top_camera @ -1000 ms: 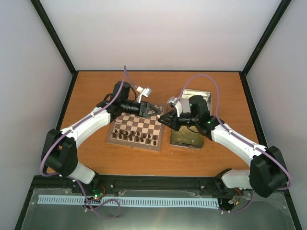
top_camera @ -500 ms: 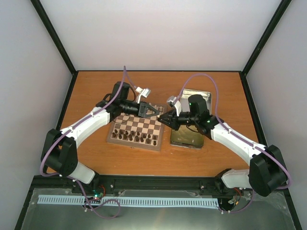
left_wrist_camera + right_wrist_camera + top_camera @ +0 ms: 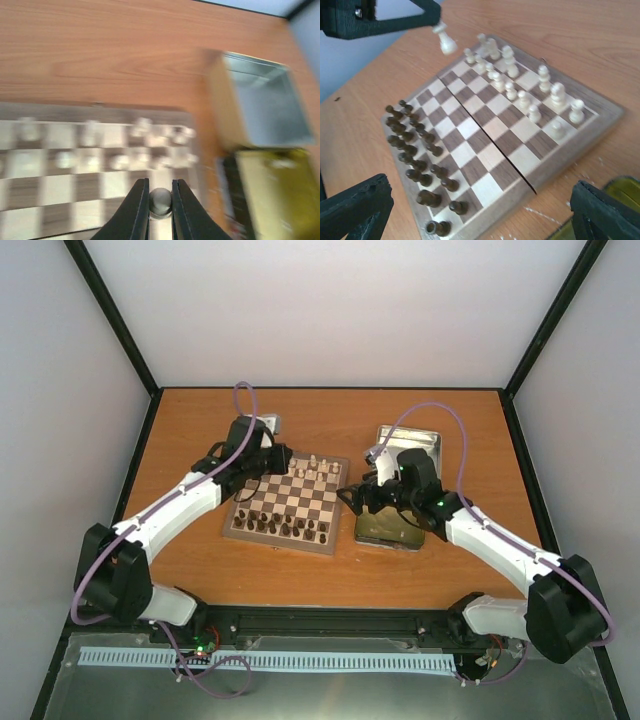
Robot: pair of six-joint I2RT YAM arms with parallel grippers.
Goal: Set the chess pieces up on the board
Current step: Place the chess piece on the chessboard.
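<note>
Left wrist: jaws pinch cream piece (image 3: 160, 202); right jaws gape.

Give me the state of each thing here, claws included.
Left claw: shut on a cream piece, held above the board.
Right claw: open, empty.
Board: unfolded, lying flat.
Dark pieces: standing in two rows.
Other cream pieces: standing along the opposite edge.
Silver tin lid: inside up, looks empty.
</note>
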